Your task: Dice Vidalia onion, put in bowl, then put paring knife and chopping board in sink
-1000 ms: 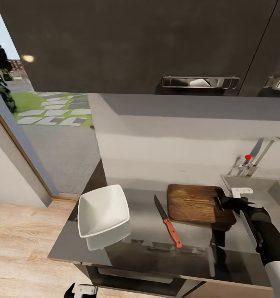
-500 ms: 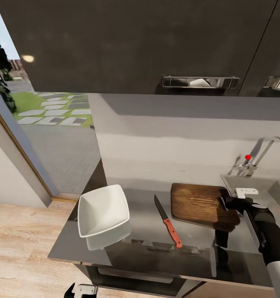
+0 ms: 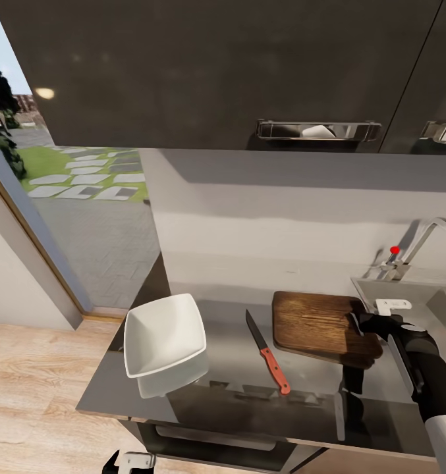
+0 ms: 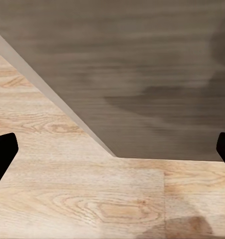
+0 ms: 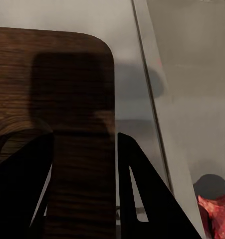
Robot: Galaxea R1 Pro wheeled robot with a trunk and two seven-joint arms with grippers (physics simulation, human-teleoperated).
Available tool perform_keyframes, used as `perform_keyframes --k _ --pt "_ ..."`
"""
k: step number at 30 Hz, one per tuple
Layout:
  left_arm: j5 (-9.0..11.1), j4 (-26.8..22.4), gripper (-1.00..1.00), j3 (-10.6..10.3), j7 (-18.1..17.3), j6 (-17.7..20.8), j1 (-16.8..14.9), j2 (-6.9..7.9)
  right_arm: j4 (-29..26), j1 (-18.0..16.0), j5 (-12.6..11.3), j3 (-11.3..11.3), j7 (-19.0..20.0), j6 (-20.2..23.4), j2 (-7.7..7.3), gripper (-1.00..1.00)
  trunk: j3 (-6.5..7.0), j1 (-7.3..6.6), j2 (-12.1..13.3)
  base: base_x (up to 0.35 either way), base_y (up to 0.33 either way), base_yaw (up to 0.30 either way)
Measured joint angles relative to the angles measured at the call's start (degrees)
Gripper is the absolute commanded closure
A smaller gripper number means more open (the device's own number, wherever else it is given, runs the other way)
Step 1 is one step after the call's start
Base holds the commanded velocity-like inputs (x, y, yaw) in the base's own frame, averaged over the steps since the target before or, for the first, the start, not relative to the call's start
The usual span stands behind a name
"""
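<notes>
Right gripper (image 3: 360, 324) clamps the chopping board's (image 3: 318, 324) right edge on the countertop (image 3: 229, 368), lower right of frame.
We see the paring knife (image 3: 267, 352) at lower centre, the bowl (image 3: 163, 337) left, the sink (image 3: 414, 296) right; the left gripper (image 4: 112, 149) stands open.

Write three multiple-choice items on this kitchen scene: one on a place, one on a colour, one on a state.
1. Where does the paring knife lie?
A. between the bowl and the chopping board
B. inside the bowl
C. on the board

2. What colour is the knife's handle?
A. red
B. white
C. black

3. What is the right gripper doing?
A. hanging open over the bowl
B. clamping the board's edge
C. holding the knife

Answers: 1 A, the knife rests on the countertop between them. 2 A, the handle is red. 3 B, the right wrist view shows its fingers either side of the board.
</notes>
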Motion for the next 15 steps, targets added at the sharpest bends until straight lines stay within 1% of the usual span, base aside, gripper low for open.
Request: perform_keyframes --k 11,13,15 --pt "0.13 0.05 -1.0 0.14 0.0 -0.01 0.0 -0.05 -0.01 0.0 0.02 0.04 0.05 -0.09 -0.01 1.0 0.0 0.0 0.0 0.0 0.0 0.0" --pt "0.13 0.05 -1.0 0.14 0.0 -0.02 0.0 -0.05 -0.03 -0.03 0.34 -0.02 0.44 -0.16 -0.01 1.0 0.01 0.0 0.0 0.0 0.0 0.0" --pt "0.19 0.08 -1.0 0.29 0.0 -0.04 0.0 -0.1 -0.03 -0.03 1.05 0.03 1.66 -0.07 -0.01 1.0 0.0 0.0 0.0 0.0 0.0 0.0"
